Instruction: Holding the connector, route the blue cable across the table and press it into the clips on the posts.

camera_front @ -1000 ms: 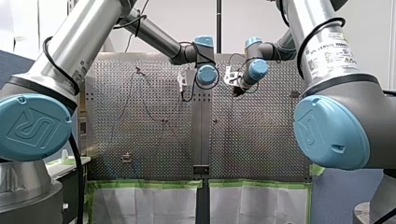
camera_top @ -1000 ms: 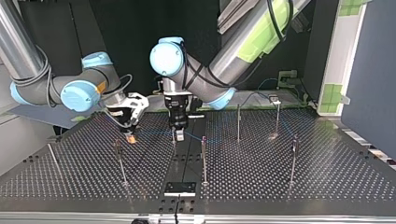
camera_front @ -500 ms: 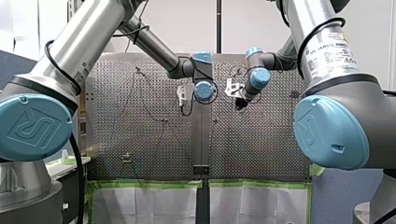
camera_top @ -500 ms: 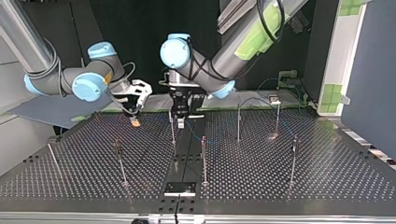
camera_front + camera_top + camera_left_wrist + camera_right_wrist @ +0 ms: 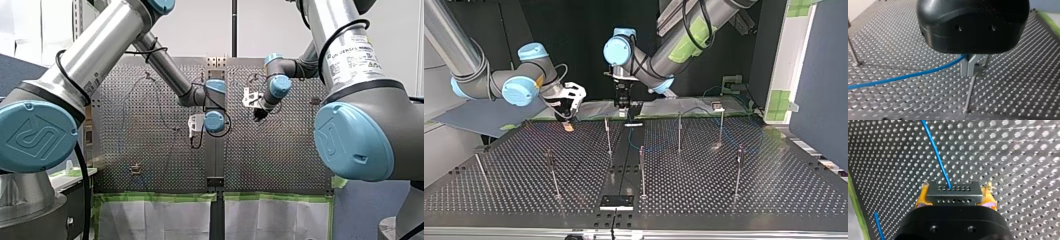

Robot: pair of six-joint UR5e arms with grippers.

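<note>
Pinches the connector [image 5: 953, 195] in my right gripper [image 5: 956, 186], yellow pads [image 5: 921, 198] tight against its two short ends with no gap showing. Holds the blue cable [image 5: 910, 75] in my left gripper [image 5: 967, 73], metal fingers [image 5: 963, 68] drawn together around it, tips just above the head of a post [image 5: 970, 92].

Works over the perforated table [image 5: 774, 190], dark, wide, dotted with holes from edge to edge. Reaches in from the top view's right with my left arm and from its left with my right arm. Hangs both grippers near the table's far edge in that view, the right gripper [image 5: 567, 123] left of centre and low over the holes, the left gripper [image 5: 622, 107] just right of it and higher, close together but not touching.

Finds thin upright posts [image 5: 642, 170] scattered over the table, well apart from one another, one [image 5: 608, 135] standing below the left gripper.

Carries the connector as a small grey block with two rows of tiny holes on its face. Trails the cable out of that face and away over the table in the right wrist view. Leads it sideways from the metal fingers, low over the holes, in the left wrist view. Traces it only faintly in the top view, looping among the posts at the right. Cannot tell whether it sits in any clip.
</note>
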